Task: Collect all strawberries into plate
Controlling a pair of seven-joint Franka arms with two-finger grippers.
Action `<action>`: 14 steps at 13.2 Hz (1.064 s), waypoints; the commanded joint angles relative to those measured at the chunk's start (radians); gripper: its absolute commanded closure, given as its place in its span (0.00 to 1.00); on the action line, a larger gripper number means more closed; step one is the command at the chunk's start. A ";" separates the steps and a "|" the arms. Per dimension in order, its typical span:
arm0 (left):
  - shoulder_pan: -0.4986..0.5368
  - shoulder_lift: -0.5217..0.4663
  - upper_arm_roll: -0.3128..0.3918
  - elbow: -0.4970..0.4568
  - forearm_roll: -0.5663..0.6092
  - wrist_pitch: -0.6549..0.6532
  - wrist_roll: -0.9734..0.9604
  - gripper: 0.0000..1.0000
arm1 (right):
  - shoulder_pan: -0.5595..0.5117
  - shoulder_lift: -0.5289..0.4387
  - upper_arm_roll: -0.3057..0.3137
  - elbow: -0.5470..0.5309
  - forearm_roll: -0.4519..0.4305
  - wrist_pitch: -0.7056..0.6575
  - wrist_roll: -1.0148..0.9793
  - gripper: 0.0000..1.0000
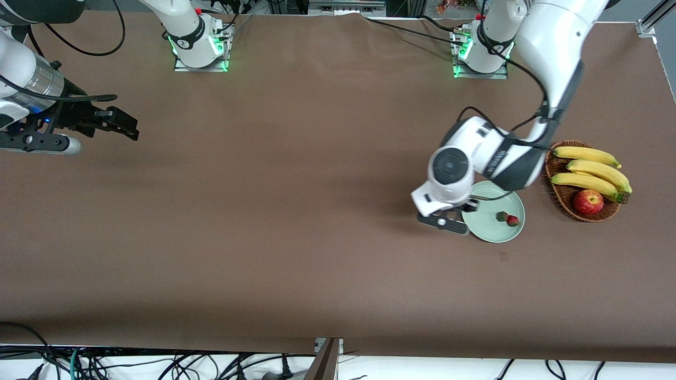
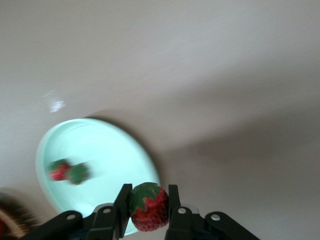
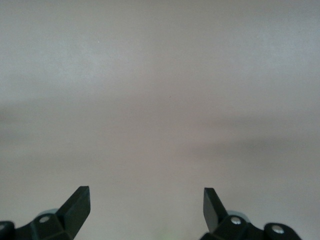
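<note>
— So, where are the strawberries?
— One strawberry (image 2: 148, 207) is clamped between the left gripper's (image 2: 148, 206) fingers (image 2: 122, 202), over the rim of the plate (image 1: 488, 228); two more strawberries lie in the plate, which sits toward the left arm's end of the worktop (image 1: 296, 211), just beside the wicker basket (image 1: 562, 203) with bananas (image 1: 594, 171) and an apple (image 1: 588, 201).
— And the other arm?
— It waits; the right gripper (image 3: 146, 202) hangs over the worktop's edge at the right arm's end, fingers spread and holding nothing.
</note>
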 commanded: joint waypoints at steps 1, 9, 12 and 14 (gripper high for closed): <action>0.123 0.019 -0.014 -0.032 0.013 0.009 0.239 0.97 | -0.008 0.008 0.004 0.024 0.018 0.015 -0.004 0.00; 0.145 -0.068 -0.020 -0.002 -0.099 0.017 0.253 0.00 | -0.008 0.008 0.004 0.022 0.016 0.012 0.002 0.00; 0.163 -0.171 -0.013 0.112 -0.257 -0.075 0.249 0.00 | -0.007 0.008 0.004 0.024 0.016 0.013 0.002 0.00; 0.173 -0.196 -0.010 0.227 -0.265 -0.222 0.226 0.00 | -0.007 0.008 0.004 0.024 0.016 0.013 0.002 0.00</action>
